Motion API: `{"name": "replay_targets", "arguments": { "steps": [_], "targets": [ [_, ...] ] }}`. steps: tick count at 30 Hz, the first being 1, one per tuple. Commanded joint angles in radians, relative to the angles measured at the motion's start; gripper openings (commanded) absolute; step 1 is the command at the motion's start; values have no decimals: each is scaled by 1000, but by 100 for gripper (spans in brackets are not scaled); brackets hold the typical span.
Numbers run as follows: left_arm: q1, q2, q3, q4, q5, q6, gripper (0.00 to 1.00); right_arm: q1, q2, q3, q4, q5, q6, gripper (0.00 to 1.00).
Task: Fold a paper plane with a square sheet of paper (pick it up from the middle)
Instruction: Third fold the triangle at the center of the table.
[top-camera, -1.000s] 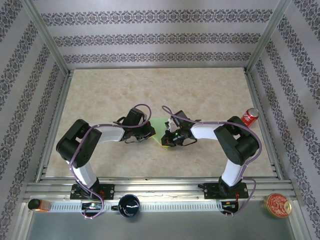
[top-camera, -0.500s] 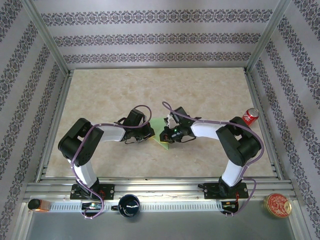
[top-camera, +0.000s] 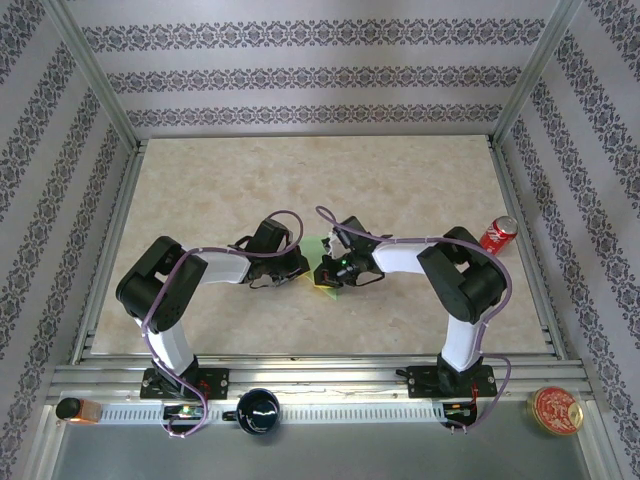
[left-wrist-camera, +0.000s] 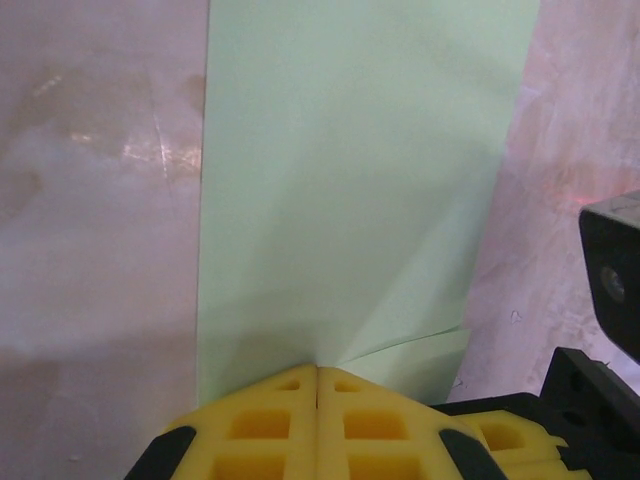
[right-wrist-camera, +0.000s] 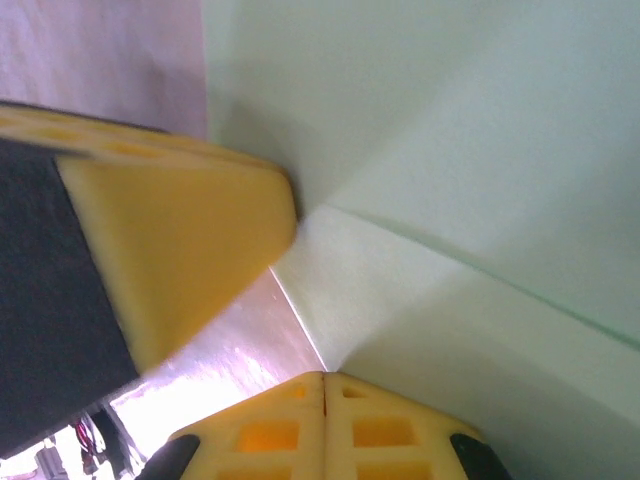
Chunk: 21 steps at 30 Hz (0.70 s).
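While both arms reach inward over the pale marbled bench (top-camera: 400, 180), the thin light-green square sheet of paper (top-camera: 318, 246) lies flat near its middle, largely hidden from above by the two wrists that meet over it. The left claw (top-camera: 299, 267) has its yellow fingertips pressed together with no gap, and their joined point rests on the near edge of the sheet without pinching it. The right claw (top-camera: 326, 276) is likewise pressed together, its point set down at a raised crease where one flap of the paper is folded over the layer beneath. The two claws stand just beside each other, so each crowds the other's wrist camera: a yellow finger of the left one juts across the right wrist view, and the black body of the right one blocks the lower right corner of the left wrist view. One red drink can (top-camera: 500, 233) stands upright near the bench's right edge, well apart from the paper. On the front ledge by the arm bases sit one black mug (top-camera: 258, 411), one round red tin (top-camera: 555, 410) and one small orange object (top-camera: 78, 409) too small to identify. In all: two arms, two claws, one sheet.
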Motion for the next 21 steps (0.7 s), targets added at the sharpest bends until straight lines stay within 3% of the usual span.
{"name": "replay_targets", "arguments": {
  "steps": [1, 7, 13, 21],
  "targets": [
    [4, 26, -43, -36, -20, -10, 0, -12, -52, -46, -53, -5, -19, 4],
    [5, 31, -39, -36, -11, -13, 0, -5, -80, 0, -25, -58, 1, 5],
    [5, 42, -35, -31, 2, -13, 0, -5, 9, 36, -21, -32, 3, 5],
    [15, 44, -50, 2, 12, -37, 0, -13, -64, -109, -31, -25, -34, 6]
  ]
}}
